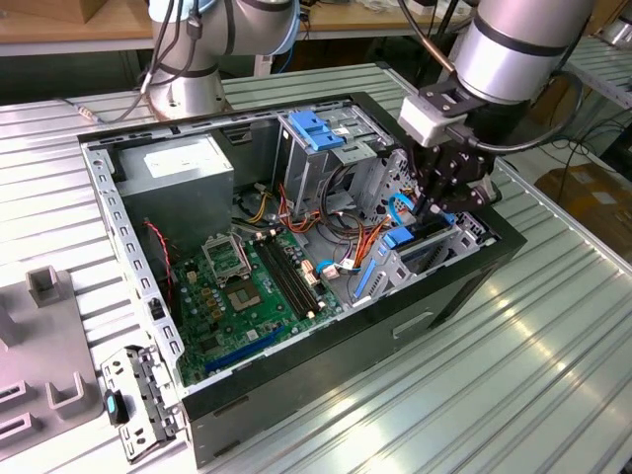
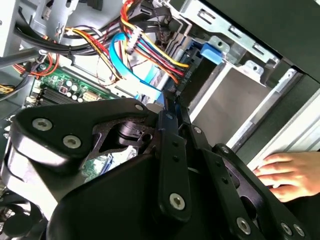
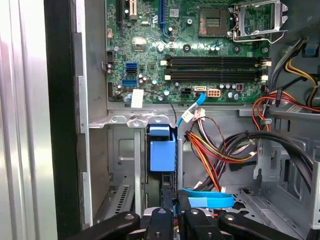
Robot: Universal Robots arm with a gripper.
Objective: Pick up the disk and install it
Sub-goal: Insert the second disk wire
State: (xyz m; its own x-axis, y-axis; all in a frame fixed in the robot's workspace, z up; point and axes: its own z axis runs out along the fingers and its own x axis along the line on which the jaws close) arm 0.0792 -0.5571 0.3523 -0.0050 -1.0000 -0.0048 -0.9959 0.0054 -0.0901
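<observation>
The gripper is seen lowered into the open computer case, which lies on its side on the ribbed metal counter, at the end of the case toward the exterior view's right. Its fingers are drawn close together and are clamped across the thin edge of the disk, which is stood on edge with its blue side rail uppermost. The disk is partly sunk into the metal drive bay at that end of the case, just beside a bundle of red, yellow and black wires and a flat blue cable. The green motherboard is laid bare on the case floor, and a grey power-supply box is set in the far corner. In the second wrist view a person's hand is seen resting just outside the case wall, apart from the gripper.
</observation>
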